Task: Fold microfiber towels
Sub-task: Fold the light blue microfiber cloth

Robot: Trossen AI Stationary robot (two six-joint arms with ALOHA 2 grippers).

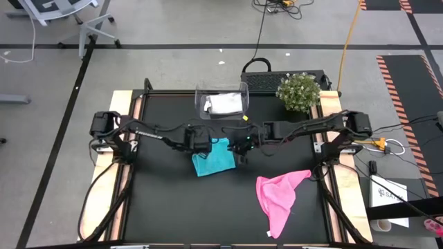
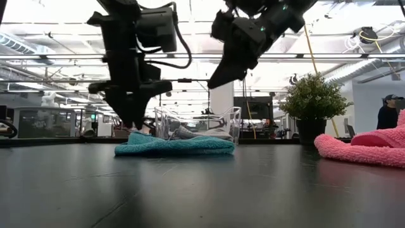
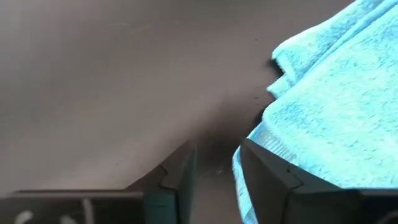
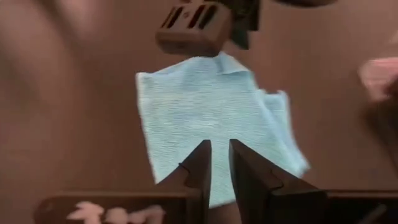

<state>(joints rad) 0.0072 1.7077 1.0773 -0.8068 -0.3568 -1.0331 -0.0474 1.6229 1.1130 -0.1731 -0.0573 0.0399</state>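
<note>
Two grippers over teal towel [image 1: 213,158] at table centre. Left gripper [image 3: 214,177] low at towel's left edge, jaws parted narrowly, nothing between them, right finger touching hem. Right gripper [image 4: 219,163] raised above towel, narrow gap, empty. Teal towel lies flat, looks folded; fold apparently just released. Pink towel [image 1: 279,196] crumpled, well apart near right edge. Grey-white towel [image 1: 225,104] inside clear bin [image 1: 241,88] behind. Potted plant [image 1: 299,90] at far right corner. Next, likely: lift clear, square up or stow teal, go for pink.
</note>
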